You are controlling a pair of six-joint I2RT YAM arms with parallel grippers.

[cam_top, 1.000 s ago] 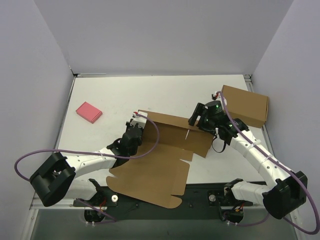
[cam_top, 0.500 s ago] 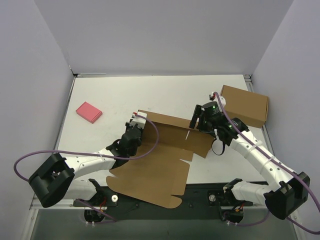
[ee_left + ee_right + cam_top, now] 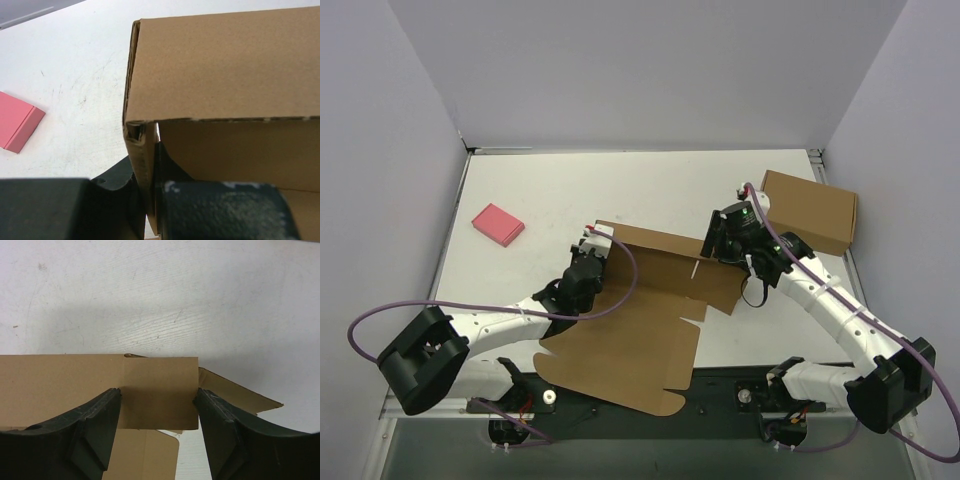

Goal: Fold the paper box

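Left pincer [image 3: 150,200] clamps the left end of the box's [image 3: 640,330] raised wall. Right pincer [image 3: 157,395] straddles its right end, jaws wide. Box lies mid-table [image 3: 540,200], overhanging the near edge.

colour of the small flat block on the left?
The small flat block is plain pink; top external view best.

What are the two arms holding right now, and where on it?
The left fingers pinch the paper box at the left corner of its raised wall. The right fingers straddle the wall's other end; a grip there cannot be told.
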